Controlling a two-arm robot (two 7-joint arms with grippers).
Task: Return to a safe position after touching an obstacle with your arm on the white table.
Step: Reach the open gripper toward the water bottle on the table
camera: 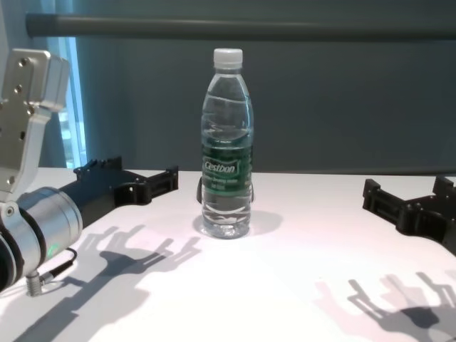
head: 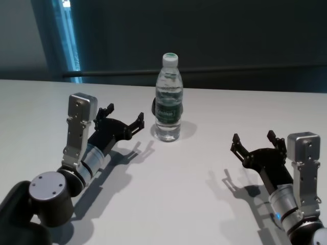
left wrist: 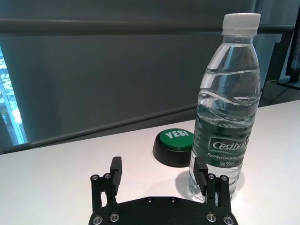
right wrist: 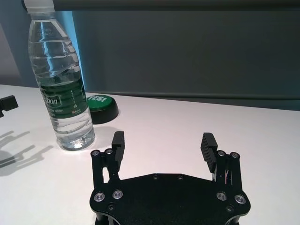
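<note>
The obstacle, a clear water bottle (head: 168, 99) with a white cap and a dark green label, stands upright near the middle of the white table (head: 204, 168). My left gripper (head: 124, 115) hovers low just left of the bottle (camera: 226, 149), open and empty. In the left wrist view one fingertip (left wrist: 201, 169) overlaps the bottle's (left wrist: 227, 117) base, while the head view shows a small gap between them. My right gripper (head: 253, 138) is open and empty, well to the right of the bottle (right wrist: 61, 84) and nearer to me.
A black button with a green "YES!" top (left wrist: 174, 145) sits on the table right behind the bottle, mostly hidden in the head view. A dark wall and a rail run along beyond the table's far edge.
</note>
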